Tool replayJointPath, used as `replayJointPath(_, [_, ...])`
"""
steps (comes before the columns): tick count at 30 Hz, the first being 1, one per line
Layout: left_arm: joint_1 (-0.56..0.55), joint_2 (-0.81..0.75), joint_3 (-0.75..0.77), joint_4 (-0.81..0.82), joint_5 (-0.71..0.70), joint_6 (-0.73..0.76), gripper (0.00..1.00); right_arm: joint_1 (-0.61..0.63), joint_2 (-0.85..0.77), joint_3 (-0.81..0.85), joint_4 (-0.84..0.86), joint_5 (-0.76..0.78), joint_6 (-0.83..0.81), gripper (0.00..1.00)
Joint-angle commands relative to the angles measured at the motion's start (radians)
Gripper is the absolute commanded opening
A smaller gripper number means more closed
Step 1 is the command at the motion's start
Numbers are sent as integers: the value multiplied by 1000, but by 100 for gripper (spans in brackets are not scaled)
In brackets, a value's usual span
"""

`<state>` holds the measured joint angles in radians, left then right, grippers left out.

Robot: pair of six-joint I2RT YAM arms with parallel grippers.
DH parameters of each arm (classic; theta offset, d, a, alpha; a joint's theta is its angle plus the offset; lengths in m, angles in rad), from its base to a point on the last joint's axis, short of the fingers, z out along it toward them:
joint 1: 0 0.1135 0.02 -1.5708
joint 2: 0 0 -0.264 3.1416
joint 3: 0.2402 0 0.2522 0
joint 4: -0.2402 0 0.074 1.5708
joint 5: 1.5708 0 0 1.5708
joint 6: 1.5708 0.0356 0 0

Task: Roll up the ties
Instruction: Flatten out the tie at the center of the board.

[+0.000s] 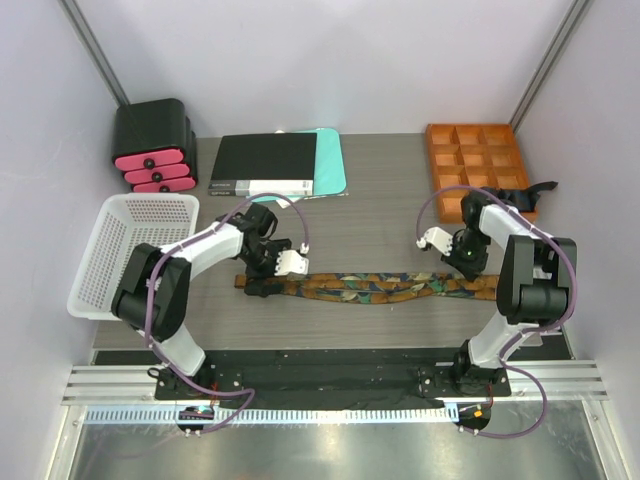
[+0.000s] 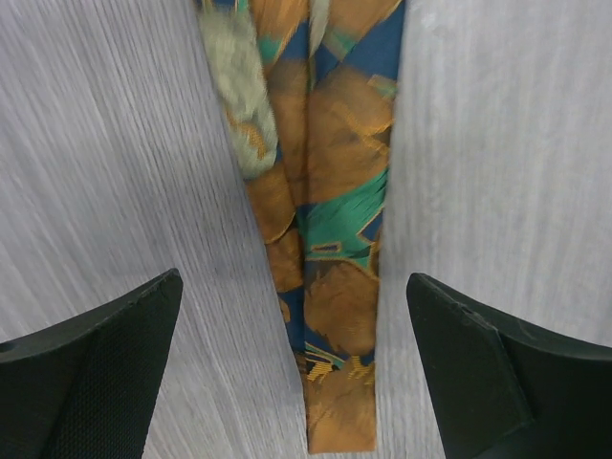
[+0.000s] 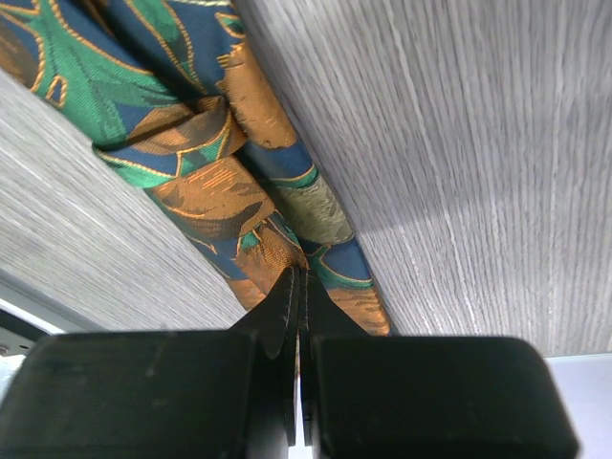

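Top external view: tie [image 1: 380, 286] lying stretched out across the tabletop [image 1: 390, 215]. Left gripper [image 2: 295, 287] spread wide, straddling one end; right gripper [image 3: 298, 282] closed, tips against the other end.

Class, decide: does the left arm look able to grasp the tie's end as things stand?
Probably yes: the left gripper is open and straddles the tie on the table, with nothing in between.
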<state>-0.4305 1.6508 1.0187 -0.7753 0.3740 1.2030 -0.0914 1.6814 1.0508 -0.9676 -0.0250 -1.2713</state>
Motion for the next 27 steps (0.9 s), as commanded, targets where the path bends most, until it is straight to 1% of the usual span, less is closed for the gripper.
replayJointPath(1, [4,32,-45,140,-99,-60,93,-33,18,9,15,-6,4,1])
replayJointPath(3, [4,43,-49,130,-119,-65,83,-59,23,15,10,-18,1,1])
replayJointPath(4, [7,43,-52,131,-127,-81,69,-67,24,24,6,-24,0,1])
replayJointPath(6, [12,40,-63,131,-130,-91,57,-90,26,32,-11,-42,-8,1])
replayJointPath(7, [22,38,-65,131,-130,-117,47,-99,24,37,-16,-49,-13,1])
replayJointPath(9, [36,44,-55,113,-119,-135,37,-119,24,38,-19,-52,-20,1])
replayJointPath(10, [48,46,-54,107,-121,-147,26,-125,26,34,-17,-50,-29,1])
replayJointPath(11, [55,47,-52,103,-122,-169,22,-131,29,34,-16,-53,-30,1])
replayJointPath(12, [67,50,-48,97,-122,-171,15,-142,38,40,-14,-56,-30,1])
replayJointPath(15, [85,55,-51,87,-136,-187,5,-166,66,67,-10,-69,-25,1])
replayJointPath(17, [98,63,-46,65,-133,-189,4,-182,72,78,-10,-67,-33,1])
replayJointPath(18, [110,63,-46,59,-124,-184,7,-186,74,81,-11,-69,-34,1])
replayJointPath(21, [110,53,-42,42,-95,-183,9,-186,60,74,-13,-90,-43,1])
replayJointPath(25, [107,89,32,-25,-43,-240,4,-180,63,68,1,-86,-33,1])
replayJointPath(26, [107,102,44,-34,-41,-246,6,-180,63,66,18,-69,-28,13])
replayJointPath(27, [104,104,63,-50,-40,-250,16,-180,58,77,20,-67,-20,22])
